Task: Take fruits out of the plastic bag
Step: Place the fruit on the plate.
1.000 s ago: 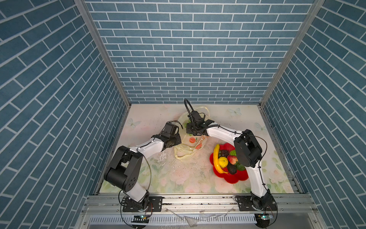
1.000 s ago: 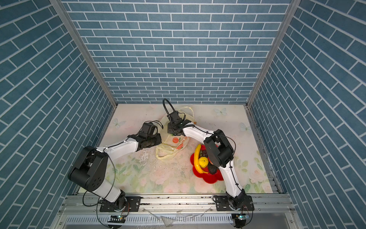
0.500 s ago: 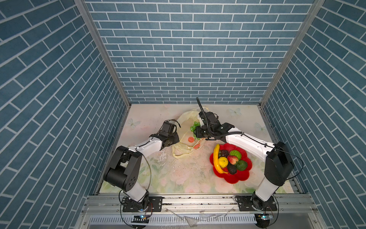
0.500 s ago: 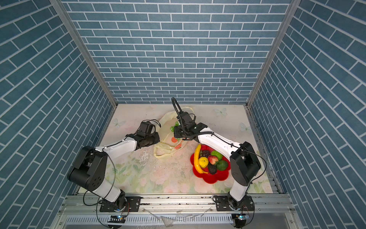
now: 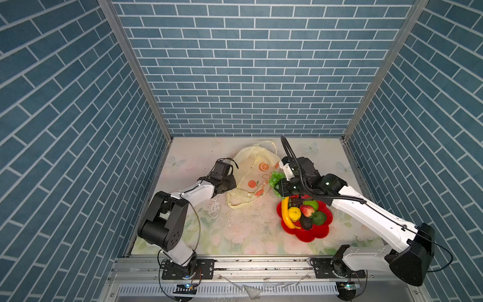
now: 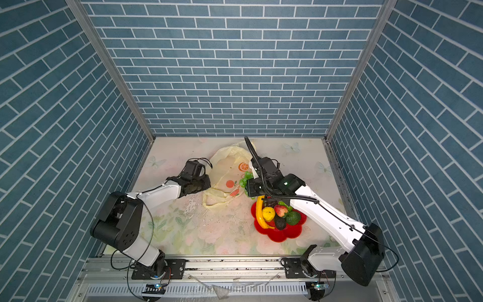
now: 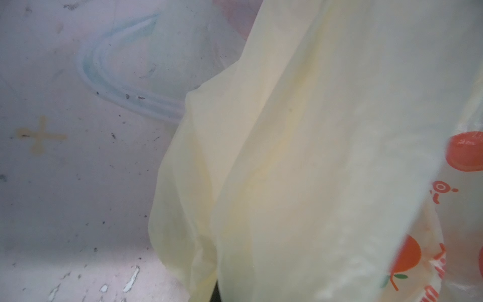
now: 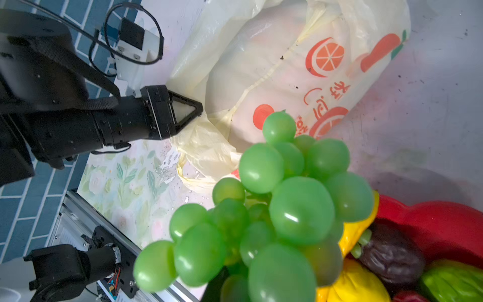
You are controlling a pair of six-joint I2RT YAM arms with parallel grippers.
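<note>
Your right gripper [image 5: 278, 187] clamps the green toy grape bunch [image 5: 276, 178] just beyond the far rim of the red flower-shaped plate [image 5: 311, 234]; carry it base-ward. Your left gripper [image 8: 194, 110] pinches the edge of the pale-yellow crinkly plastic bag [image 5: 251, 165].

- Plastic bag [image 8: 274, 52]: you see orange-red Chinese characters [image 8: 339, 90] printed between its orange-slice pictures. They lie sideways and creased, and cannot be read with certainty.
- Table mat [image 7: 78, 183]: you find a faded yellow plus sign [image 7: 40, 136].
</note>
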